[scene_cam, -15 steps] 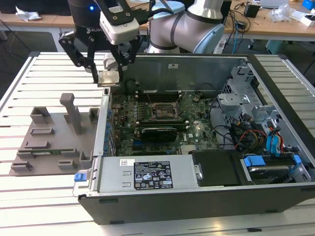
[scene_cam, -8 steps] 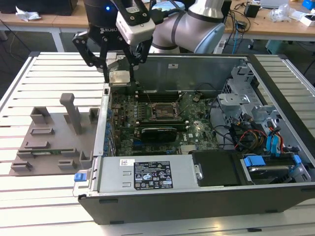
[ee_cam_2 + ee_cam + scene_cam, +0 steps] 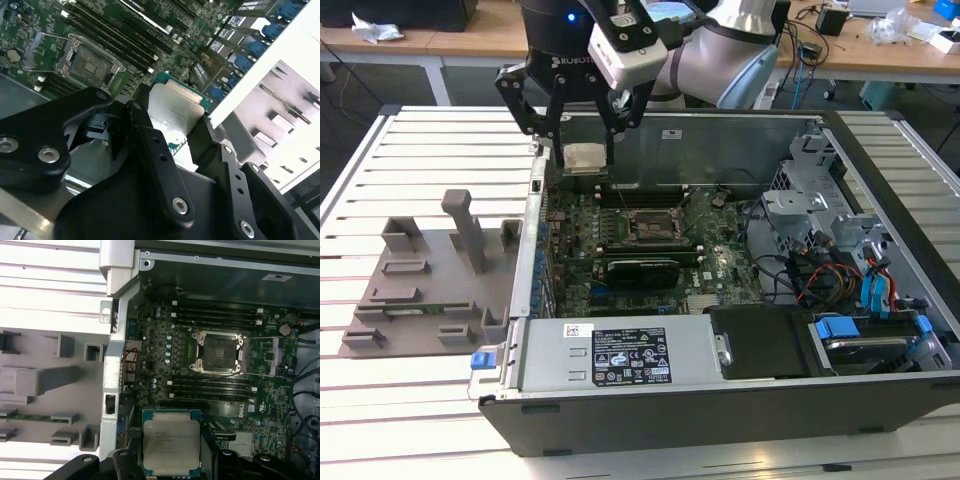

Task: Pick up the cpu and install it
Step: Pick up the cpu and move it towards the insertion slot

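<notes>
Above the open computer case, gripper closed on cpu, apparently by its edges

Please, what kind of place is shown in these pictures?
Probably a robotics lab or workshop: an open black desktop computer case lies on a white slatted metal table, wooden desks stand behind, and the black end effector holds a thin silver-topped square cpu.
</notes>
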Robot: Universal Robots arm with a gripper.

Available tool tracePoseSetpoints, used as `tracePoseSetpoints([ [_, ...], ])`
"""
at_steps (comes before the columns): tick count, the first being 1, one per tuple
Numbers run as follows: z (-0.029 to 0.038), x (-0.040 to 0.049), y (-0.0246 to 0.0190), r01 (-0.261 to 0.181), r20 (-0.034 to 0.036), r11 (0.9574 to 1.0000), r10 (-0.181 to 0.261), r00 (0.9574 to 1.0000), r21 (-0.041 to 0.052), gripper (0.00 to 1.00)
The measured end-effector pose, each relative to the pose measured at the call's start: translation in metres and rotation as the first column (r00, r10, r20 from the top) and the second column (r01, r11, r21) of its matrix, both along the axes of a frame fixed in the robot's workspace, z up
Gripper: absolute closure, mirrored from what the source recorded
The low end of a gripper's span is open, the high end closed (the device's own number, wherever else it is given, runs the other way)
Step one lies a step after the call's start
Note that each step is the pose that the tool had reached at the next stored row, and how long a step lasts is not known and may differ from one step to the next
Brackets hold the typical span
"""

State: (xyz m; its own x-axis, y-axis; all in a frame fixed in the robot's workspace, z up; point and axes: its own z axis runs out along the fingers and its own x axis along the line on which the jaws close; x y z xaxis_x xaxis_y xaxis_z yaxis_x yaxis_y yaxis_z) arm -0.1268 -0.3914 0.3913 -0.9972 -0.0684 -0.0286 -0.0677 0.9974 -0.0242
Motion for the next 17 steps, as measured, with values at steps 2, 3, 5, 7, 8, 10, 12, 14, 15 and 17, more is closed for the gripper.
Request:
tracePoseSetpoints([
  [2,0.0000,0.0057,0.0002,0.000,0.0000,1.0000,0.000,1.0000,0.0000,0.45],
  [3,0.0000,0.0083,0.0003,0.000,0.0000,1.0000,0.000,1.0000,0.0000,0.45],
  [5,0.0000,0.0142,0.0004,0.000,0.0001,1.0000,0.000,1.0000,0.0000,0.45],
  [7,0.0000,0.0188,0.0004,0.000,0.0001,1.0000,0.000,1.0000,0.0000,0.45],
  [8,0.0000,0.0209,0.0005,0.000,0.0001,1.0000,0.000,1.0000,0.0000,0.45],
  [10,-0.0001,0.0254,0.0006,0.000,0.0001,1.0000,0.000,1.0000,0.0001,0.45],
  [12,0.0000,0.0299,0.0007,0.000,0.0001,1.0000,0.000,1.0000,0.0000,0.45],
  [14,0.0000,0.0354,0.0009,0.000,0.0001,1.0000,0.000,1.0000,0.0001,0.45],
  [15,0.0000,0.0389,0.0010,0.000,0.0001,1.0000,0.000,1.0000,0.0000,0.45],
  [17,0.0000,0.0441,0.0012,0.000,0.0000,1.0000,0.000,1.0000,0.0000,0.45],
])
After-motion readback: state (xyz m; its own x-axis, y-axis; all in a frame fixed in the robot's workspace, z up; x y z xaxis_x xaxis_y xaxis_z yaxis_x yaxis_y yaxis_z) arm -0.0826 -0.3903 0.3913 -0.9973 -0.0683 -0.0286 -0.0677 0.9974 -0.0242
